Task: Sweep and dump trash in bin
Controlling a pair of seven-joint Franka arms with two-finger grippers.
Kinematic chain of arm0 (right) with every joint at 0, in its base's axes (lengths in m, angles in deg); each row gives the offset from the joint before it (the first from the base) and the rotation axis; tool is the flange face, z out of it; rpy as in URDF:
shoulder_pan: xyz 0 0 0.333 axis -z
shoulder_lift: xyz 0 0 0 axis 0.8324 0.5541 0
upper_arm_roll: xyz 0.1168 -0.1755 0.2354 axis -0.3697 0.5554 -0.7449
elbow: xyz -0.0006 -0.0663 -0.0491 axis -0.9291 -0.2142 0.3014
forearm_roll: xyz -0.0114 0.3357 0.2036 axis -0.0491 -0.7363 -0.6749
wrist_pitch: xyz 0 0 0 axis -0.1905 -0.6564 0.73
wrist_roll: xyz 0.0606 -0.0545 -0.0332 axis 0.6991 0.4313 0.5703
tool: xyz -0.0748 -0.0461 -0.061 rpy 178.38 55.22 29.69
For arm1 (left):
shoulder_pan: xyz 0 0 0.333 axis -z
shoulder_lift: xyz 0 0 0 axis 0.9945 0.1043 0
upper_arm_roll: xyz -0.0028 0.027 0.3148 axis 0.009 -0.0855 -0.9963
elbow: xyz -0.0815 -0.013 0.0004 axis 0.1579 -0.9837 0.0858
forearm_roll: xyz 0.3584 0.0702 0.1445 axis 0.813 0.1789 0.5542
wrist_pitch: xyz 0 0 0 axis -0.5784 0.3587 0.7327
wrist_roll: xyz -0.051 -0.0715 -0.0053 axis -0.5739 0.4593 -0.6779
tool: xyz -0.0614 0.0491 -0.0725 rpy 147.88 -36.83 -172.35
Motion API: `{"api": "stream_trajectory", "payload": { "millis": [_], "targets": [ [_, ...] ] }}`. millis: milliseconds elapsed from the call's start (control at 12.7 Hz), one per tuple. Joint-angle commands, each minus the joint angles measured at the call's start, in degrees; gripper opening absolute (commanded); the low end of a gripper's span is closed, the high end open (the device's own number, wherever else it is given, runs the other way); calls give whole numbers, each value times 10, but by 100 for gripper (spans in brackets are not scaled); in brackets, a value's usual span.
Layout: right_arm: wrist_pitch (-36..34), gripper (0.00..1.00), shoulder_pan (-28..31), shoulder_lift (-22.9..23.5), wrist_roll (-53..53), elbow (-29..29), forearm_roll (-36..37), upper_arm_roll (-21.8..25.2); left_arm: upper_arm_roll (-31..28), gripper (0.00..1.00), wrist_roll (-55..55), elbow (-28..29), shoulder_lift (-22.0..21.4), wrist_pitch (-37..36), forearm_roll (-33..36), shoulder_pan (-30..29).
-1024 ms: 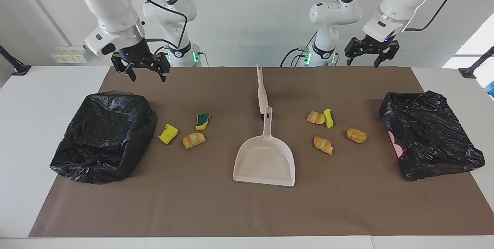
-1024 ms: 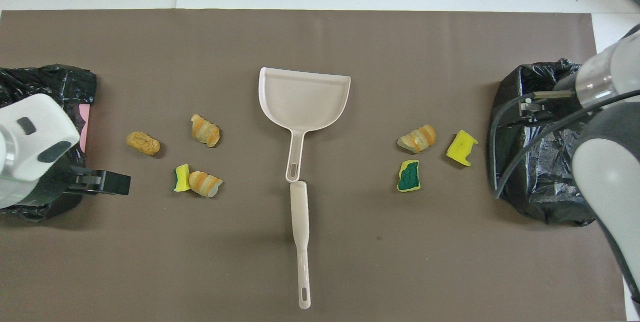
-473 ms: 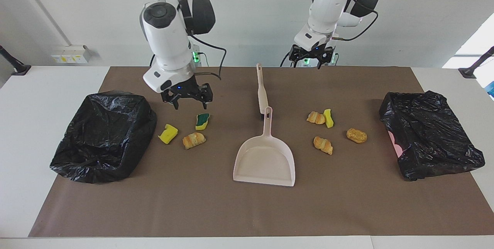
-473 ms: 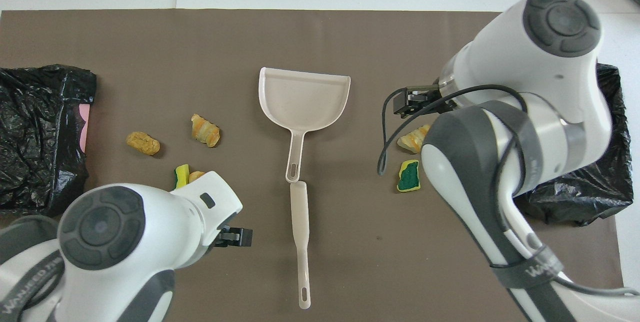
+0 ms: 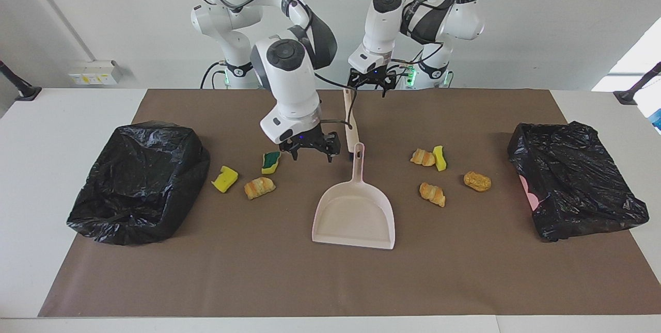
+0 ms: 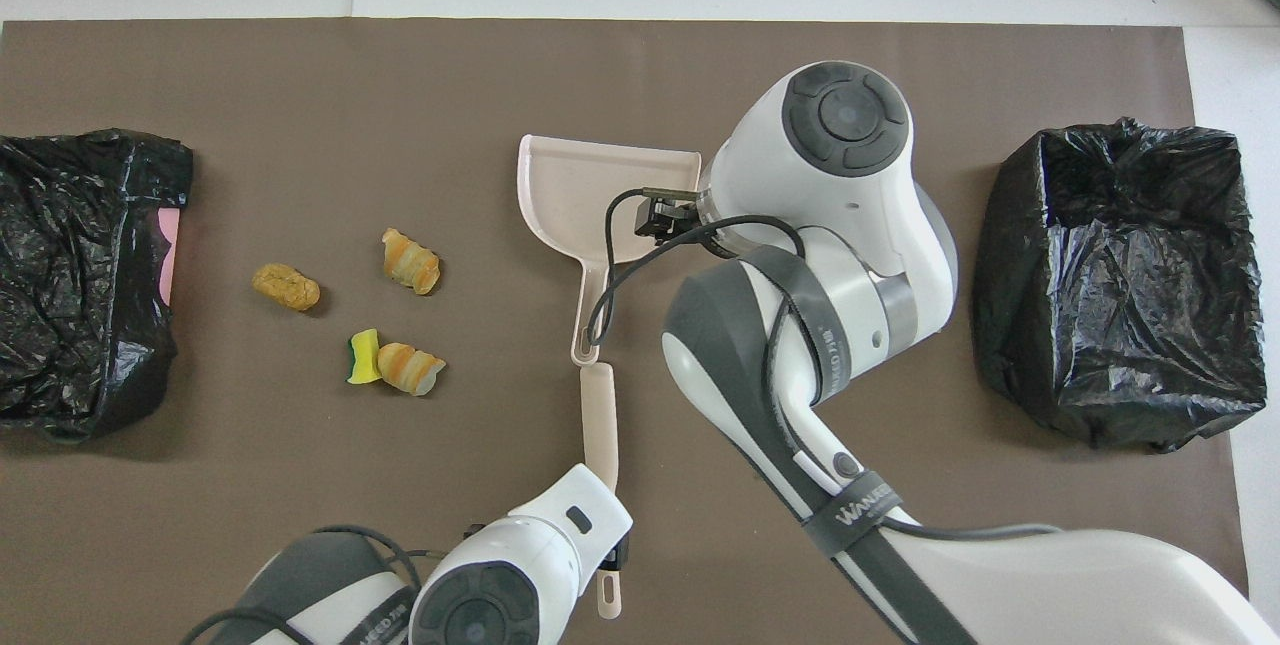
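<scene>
Black bag-lined bin, right arm's end (image 5: 137, 183): mouth up and nothing visible inside; judged to sit close so its trash needs only a short carry.
Trash near that bin: yellow sponge chunk (image 5: 225, 178), green-topped yellow sponge chunk (image 5: 270, 162) and golden-brown striped pastry (image 5: 259, 187) lie loose on the brown mat, near one another but apart. None is swept yet.
Right gripper (image 5: 312, 156): fingers apart and holding nothing. It hangs well above the mat between the green-topped chunk and the dustpan's handle.
Right arm pose: elbow raised, forearm angled down toward mid-table, wrist pointing the fingers straight down. Seemingly lined up for the dustpan handle.
Beige plastic dustpan (image 5: 356, 214): flat on the mat at mid-table and empty, with its handle toward the robots and its mouth away from them, so a gripper can take the handle from above.
Beige long-handled plastic brush (image 5: 351, 121): lies in line with the dustpan handle, its head just touching that handle's end.
Left gripper (image 5: 370, 91): fingers apart and empty, over the brush handle's end nearest the robots.
Left arm pose: folded tight, wrist vertical — poised for a top-down pinch.
Trash near the other bin: two striped pastries (image 5: 423, 157) (image 5: 433, 194), a yellow sponge wedge (image 5: 439, 158) touching the first, and a golden-brown lump (image 5: 477, 181), all on the mat.
Second black bag-lined bin (image 5: 576, 186): at the left arm's end, mouth up — serving this cluster.
</scene>
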Motion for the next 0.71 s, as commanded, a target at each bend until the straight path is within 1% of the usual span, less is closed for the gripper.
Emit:
{"api": "stream_trajectory", "payload": {
  "millis": [0, 79, 236, 394, 473, 552, 630],
  "targets": [
    [46, 100, -33, 50, -48, 21, -7, -1, -11, 100, -45, 18, 46, 76, -7, 46],
    [67, 100, -50, 68, -69, 21, -5, 0, -11, 100, -48, 19, 55, 92, -7, 50],
    [95, 100, -70, 92, -99, 25, 3, 3, -11, 100, -42, 22, 64, 99, -6, 50],
    [95, 100, -77, 101, -118, 23, 25, -1, -11, 100, -39, 25, 65, 95, -6, 51],
    [87, 96, -81, 100, -121, 23, 31, 1, -11, 85, -41, 25, 64, 94, -6, 56],
    [88, 81, -82, 98, -125, 20, 33, 0, -11, 58, -39, 25, 64, 92, -6, 58],
    [88, 69, -84, 97, -128, 18, 34, 0, -11, 25, -36, 25, 64, 91, -7, 58]
  ]
}}
